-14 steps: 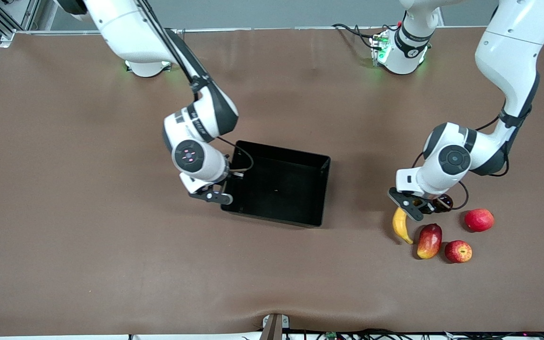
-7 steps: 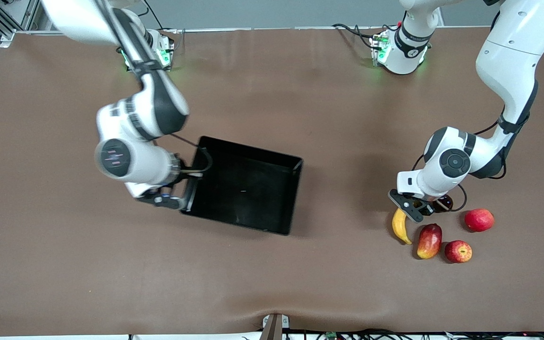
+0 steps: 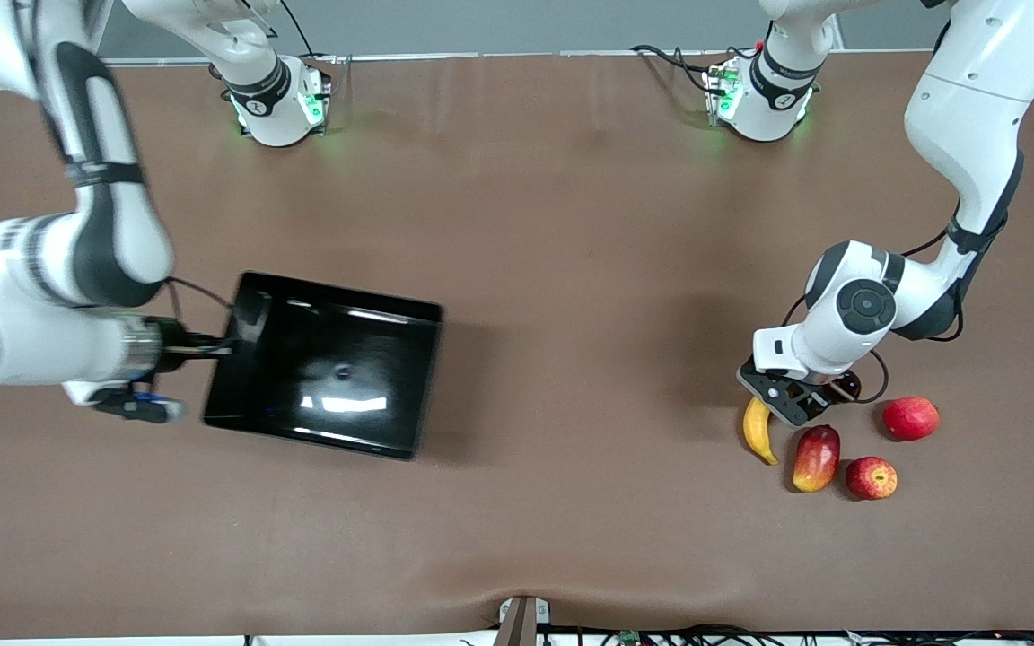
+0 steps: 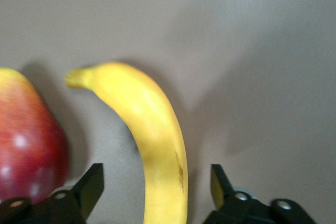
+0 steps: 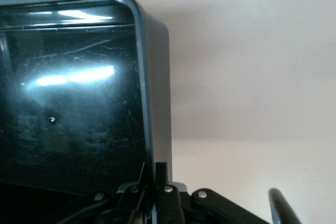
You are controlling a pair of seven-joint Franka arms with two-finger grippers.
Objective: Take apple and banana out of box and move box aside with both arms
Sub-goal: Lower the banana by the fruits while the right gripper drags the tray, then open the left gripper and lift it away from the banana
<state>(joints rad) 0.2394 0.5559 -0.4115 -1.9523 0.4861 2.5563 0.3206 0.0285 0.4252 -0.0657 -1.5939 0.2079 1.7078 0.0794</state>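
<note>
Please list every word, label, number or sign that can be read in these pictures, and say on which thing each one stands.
None can be read.
Left arm's base: small dark marks on its band, too small to read.
Right arm's base: small dark marks on its band, too small to read.
Box, banana, mango, apple: no text visible.
</note>
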